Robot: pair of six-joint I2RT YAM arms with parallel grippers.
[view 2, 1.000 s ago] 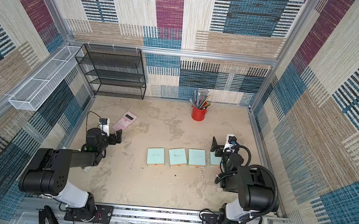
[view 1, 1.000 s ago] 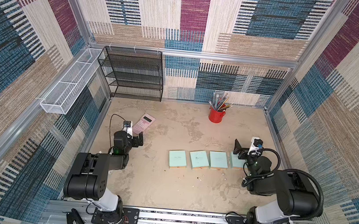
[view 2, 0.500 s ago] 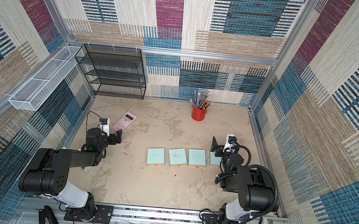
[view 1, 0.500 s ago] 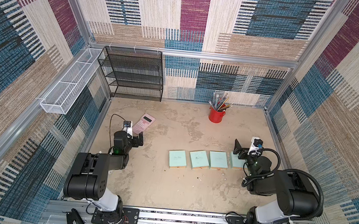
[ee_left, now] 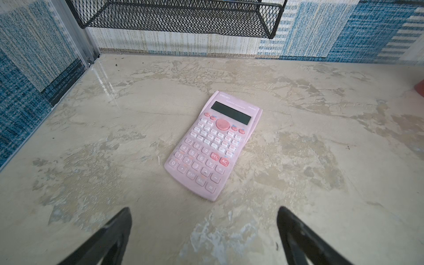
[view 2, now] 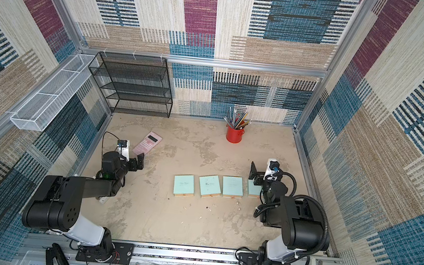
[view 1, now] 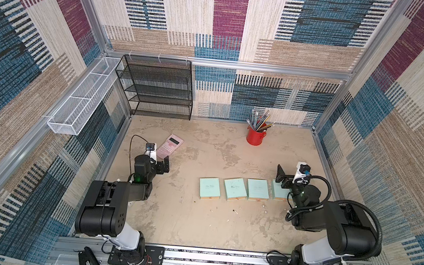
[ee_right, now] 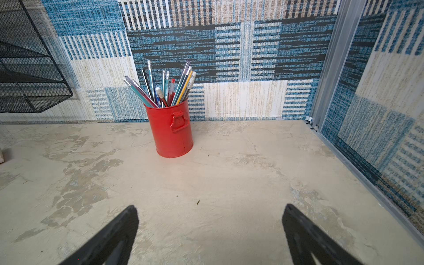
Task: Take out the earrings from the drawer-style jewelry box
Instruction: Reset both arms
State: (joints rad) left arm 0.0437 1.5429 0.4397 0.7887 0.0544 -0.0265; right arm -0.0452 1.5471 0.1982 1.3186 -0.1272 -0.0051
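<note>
Dial set on the centre of the table: 12 at the back wall, 6 at the mounting rail.

Toward 6: bare, mottled beige surface.

Short of centre, toward 5: the earrings. A few tiny whitish specks lie loose on the table on the 6 side of the box row. They are outside the boxes, and no gripper touches them.

Centre to 3: four mint-green boxes lie flat, side by side in a row. The one nearest 3 is partly hidden under the right arm. Neither top view shows whether any drawer is pulled out.

At 3: the right gripper has its fingers spread wide with nothing between them. It hovers by the far end of the last box, facing 12.

At 9: the left gripper is also spread wide and empty, low over the table. It is just short of the pink calculator, which lies flat and askew toward 10.

At 1: a red pot full of pencils stands upright near the back wall.

At 11: a black mesh shelf stands against the back wall — a white wire basket hangs on the side wall toward 10.
</note>
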